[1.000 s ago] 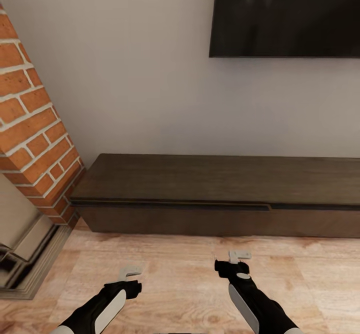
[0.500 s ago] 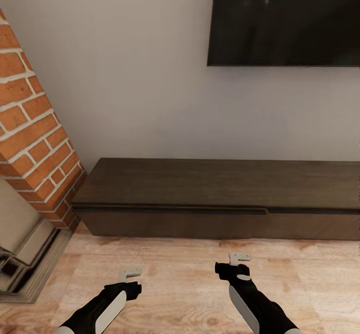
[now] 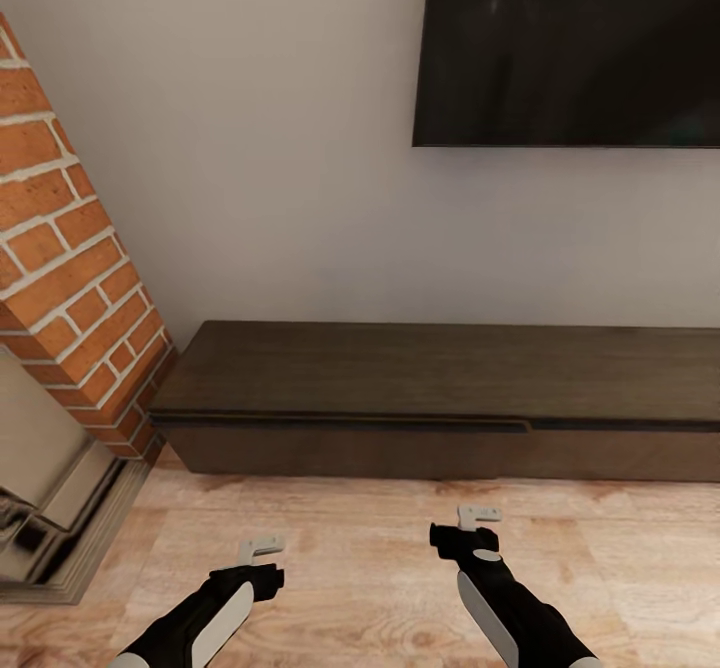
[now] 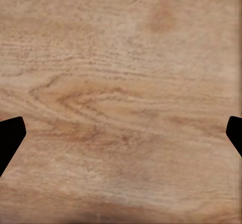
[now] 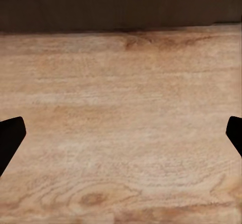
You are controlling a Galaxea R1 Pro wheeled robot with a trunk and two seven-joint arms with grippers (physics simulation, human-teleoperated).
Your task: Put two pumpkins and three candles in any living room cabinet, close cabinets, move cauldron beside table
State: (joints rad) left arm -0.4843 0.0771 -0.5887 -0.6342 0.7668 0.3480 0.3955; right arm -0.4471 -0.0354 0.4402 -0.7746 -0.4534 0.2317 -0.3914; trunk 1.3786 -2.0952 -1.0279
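Straight ahead, the long dark cabinet (image 3: 440, 403) runs left to right along the far wall, drawers closed, with the right gripper (image 3: 478, 516) slightly nearer it than the left gripper (image 3: 262, 548), both empty with fingers spread apart over the floor (image 3: 360, 548).

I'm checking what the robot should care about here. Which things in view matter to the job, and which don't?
Part of the job:
- cabinet, drawers shut
- left hand, open, empty
- right hand, open, empty

Just there:
- television
- brick fireplace
- wooden floor
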